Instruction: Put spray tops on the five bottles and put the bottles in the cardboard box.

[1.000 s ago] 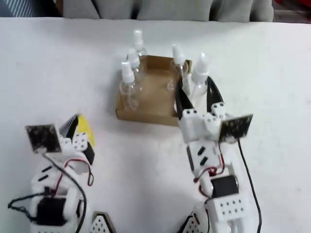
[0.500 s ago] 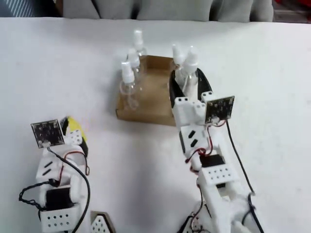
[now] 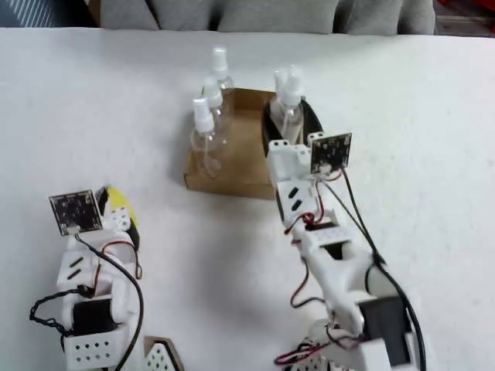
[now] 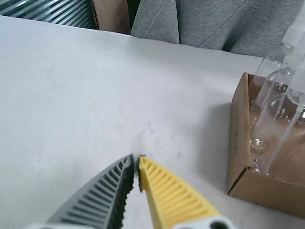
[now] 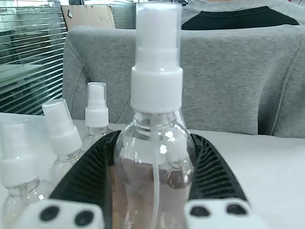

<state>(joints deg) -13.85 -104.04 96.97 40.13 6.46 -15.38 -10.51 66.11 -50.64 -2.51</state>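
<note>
**Task status.** The white table (image 3: 93,100) carries one open brown cardboard box (image 3: 228,184) at centre, towards the far side. Five clear plastic bottles are present, and each has a white spray top fitted, so the capping stage is judged complete.

- Three capped bottles (image 3: 205,143) stand in a row along the left side of the box. It cannot be determined whether the farthest of them is inside the far wall or just behind it.
- A fourth capped bottle (image 3: 278,83) stands at the far right corner of the box.
- The fifth clear bottle (image 5: 152,157) is just beside the fourth, over the right side of the box, and is held upright. Its base is hidden, so contact with the box floor cannot be confirmed.

Remaining work, as judged: seat the fifth bottle, release it, and withdraw the arm without knocking the neighbouring bottle.

**Right gripper** (image 3: 289,124). It is extended over the near right wall of the box. The black curved fingers (image 5: 86,174) are spread to bottle width and clamped on the body of the fifth bottle, one on each side, below the white spray top (image 5: 156,62).

**Left gripper** (image 4: 136,162). It is low over the bare table, near and to the left, well apart from the box. The grey and yellow ribbed fingers (image 4: 167,191) are together with the tips meeting. It holds nothing and touches no bottle.
</note>
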